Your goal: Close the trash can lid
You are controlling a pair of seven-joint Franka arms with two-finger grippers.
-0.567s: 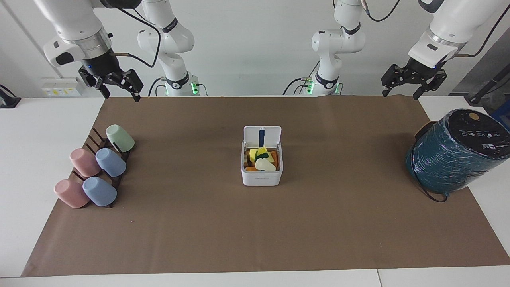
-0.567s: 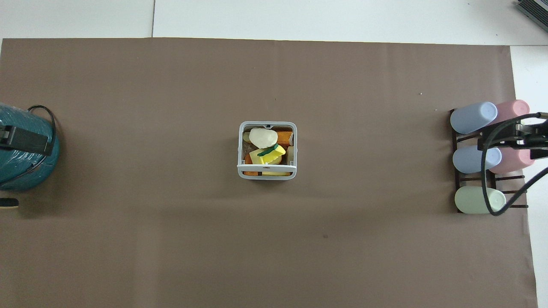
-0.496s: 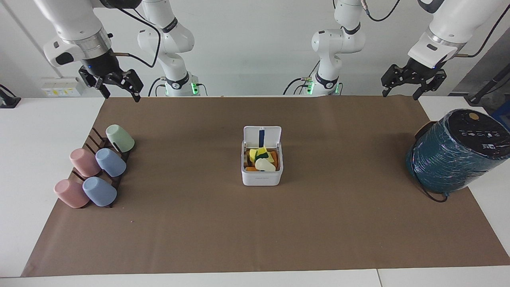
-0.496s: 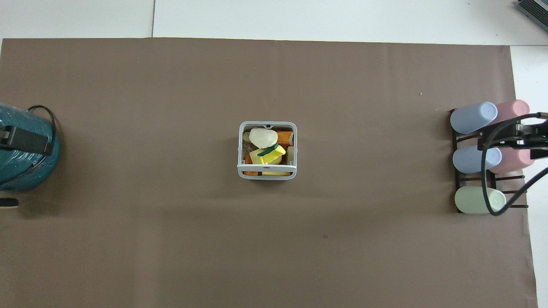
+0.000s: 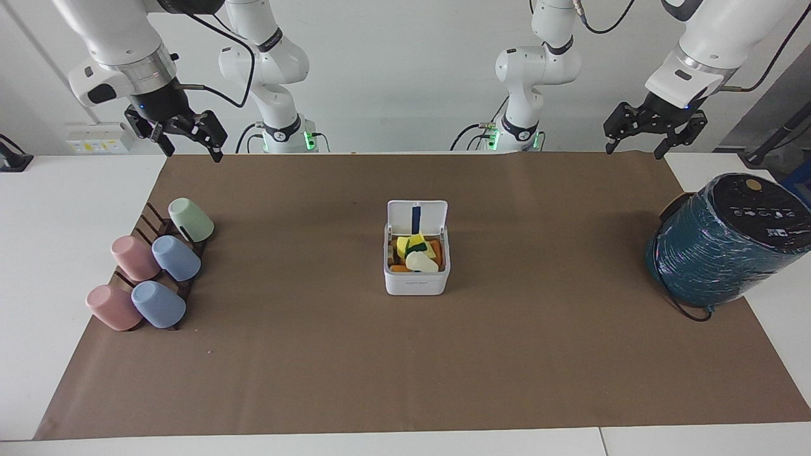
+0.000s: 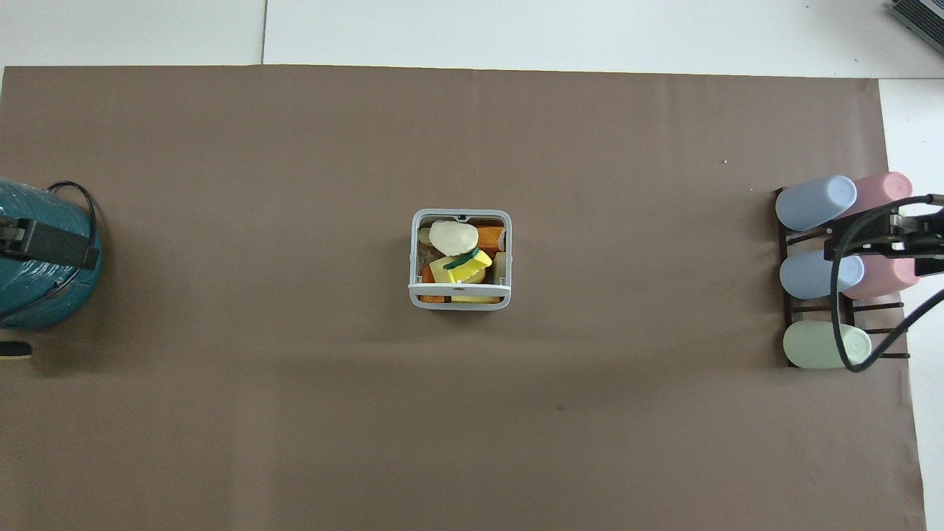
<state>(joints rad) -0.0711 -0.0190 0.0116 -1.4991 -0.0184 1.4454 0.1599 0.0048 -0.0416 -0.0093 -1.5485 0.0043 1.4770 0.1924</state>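
The small white trash can [image 5: 417, 282] stands in the middle of the brown mat, filled with yellow, orange and cream pieces. Its lid [image 5: 417, 218] stands upright on the edge nearer to the robots, with the dark blue strip on its inner face showing. In the overhead view the trash can [image 6: 414, 254] is open at the top and the lid [image 6: 459, 287] shows edge-on. My left gripper [image 5: 635, 151] is open, raised over the mat's edge at the left arm's end. My right gripper [image 5: 194, 154] is open, raised over the cup rack at the right arm's end. Both are well apart from the can.
A large teal wrapped cylinder [image 5: 722, 244] with a black cable lies at the left arm's end. A dark rack [image 5: 149, 221] with several pastel cups [image 5: 176, 258] sits at the right arm's end. Brown paper mat [image 5: 405, 367] covers the table.
My left gripper has barely moved. The right gripper has barely shifted. The trash can and lid have not moved.
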